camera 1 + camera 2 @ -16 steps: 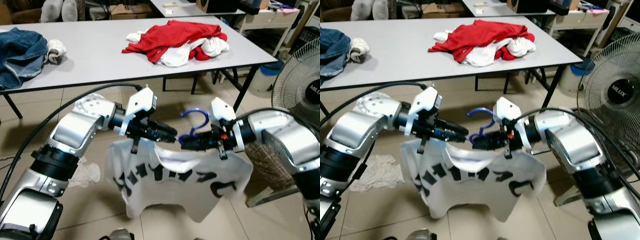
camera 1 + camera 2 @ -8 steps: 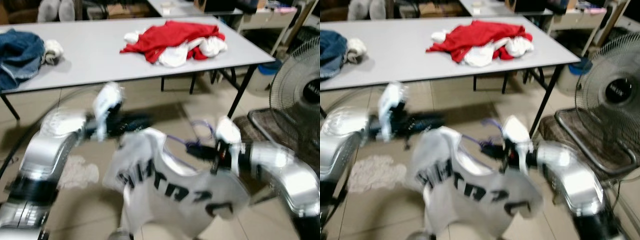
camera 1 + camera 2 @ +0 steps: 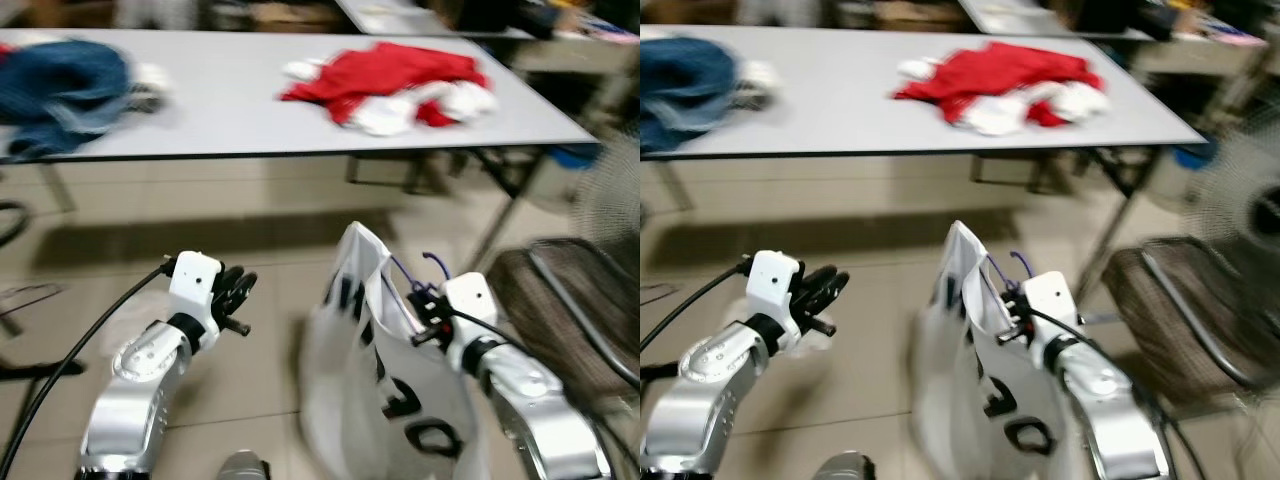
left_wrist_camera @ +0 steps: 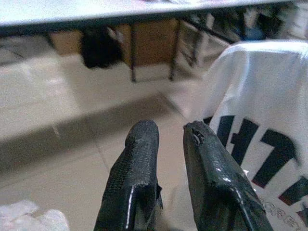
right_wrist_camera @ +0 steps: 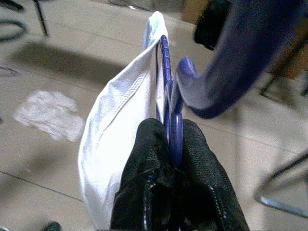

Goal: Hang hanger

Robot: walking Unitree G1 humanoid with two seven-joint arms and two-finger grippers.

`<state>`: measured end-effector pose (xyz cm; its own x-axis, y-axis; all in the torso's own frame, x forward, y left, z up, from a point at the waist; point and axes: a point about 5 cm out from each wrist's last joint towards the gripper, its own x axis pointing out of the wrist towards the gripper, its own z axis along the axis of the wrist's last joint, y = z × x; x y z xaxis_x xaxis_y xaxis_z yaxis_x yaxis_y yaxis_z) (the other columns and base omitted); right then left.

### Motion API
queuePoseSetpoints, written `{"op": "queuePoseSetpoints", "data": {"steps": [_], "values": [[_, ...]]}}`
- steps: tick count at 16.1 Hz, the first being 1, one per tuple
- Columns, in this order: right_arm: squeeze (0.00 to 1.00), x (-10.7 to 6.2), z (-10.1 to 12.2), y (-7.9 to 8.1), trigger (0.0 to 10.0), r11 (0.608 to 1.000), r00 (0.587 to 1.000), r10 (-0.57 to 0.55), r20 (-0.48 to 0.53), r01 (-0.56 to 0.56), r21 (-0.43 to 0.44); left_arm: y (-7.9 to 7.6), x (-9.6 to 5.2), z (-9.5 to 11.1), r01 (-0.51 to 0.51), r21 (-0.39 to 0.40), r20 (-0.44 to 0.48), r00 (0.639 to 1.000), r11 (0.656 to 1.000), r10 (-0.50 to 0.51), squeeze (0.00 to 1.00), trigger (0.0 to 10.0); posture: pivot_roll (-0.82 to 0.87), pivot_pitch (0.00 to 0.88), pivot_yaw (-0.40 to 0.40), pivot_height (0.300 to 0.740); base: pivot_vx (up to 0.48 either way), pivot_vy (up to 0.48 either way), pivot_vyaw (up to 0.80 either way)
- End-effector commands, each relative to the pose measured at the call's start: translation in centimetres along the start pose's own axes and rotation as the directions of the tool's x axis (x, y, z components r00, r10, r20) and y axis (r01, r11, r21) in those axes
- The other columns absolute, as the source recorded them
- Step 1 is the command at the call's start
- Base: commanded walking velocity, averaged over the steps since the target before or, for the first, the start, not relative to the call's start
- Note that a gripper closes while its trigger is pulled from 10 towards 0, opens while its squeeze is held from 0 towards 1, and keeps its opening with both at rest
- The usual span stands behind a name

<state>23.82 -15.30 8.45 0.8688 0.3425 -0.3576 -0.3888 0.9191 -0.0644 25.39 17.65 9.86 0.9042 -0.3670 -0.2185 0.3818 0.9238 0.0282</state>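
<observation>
Right gripper [image 5: 169,159] clamped on the neck of a blue hanger [image 5: 166,96], black fingers [image 5: 144,154] pressed to either side of the plastic. Hook curling up and over the fingertips, just beyond them, toward the table. White shirt [image 3: 385,380] with black lettering draped on the hanger, hanging straight down below the grip and seen nearly edge-on, so the hanger's long axis running away from the gripper rather than across it. Right arm clearly the one carrying the load.

Left gripper [image 4: 168,144] empty, fingers a narrow gap apart, well off to the left of the shirt at about the same height, pointing forward past the shirt's left side, toward the table.

No rail or rod to be made out near either gripper; where the hook should go cannot be told from here. Likely next need: find the rail and turn the hook's opening toward it.

Below both grippers, pale tiled floor [image 3: 270,330]. Beyond them, a long grey table [image 3: 230,120] with a red garment [image 3: 390,80] and a blue denim heap [image 3: 60,85]. To the right of the right arm, a dark wire chair [image 3: 575,320]. Head views blurred.
</observation>
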Motion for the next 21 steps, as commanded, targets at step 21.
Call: {"op": "queuePoseSetpoints", "data": {"steps": [21], "values": [[0.0,1.6,1.1,1.0,10.0,0.999,0.992,0.01,0.129,-0.016,0.048,0.5,0.6,1.2,-0.14,0.03,0.036,0.99,0.99,0.139,0.0,10.0,0.06,0.0,-0.025,0.74,0.098,0.0,0.72]]}}
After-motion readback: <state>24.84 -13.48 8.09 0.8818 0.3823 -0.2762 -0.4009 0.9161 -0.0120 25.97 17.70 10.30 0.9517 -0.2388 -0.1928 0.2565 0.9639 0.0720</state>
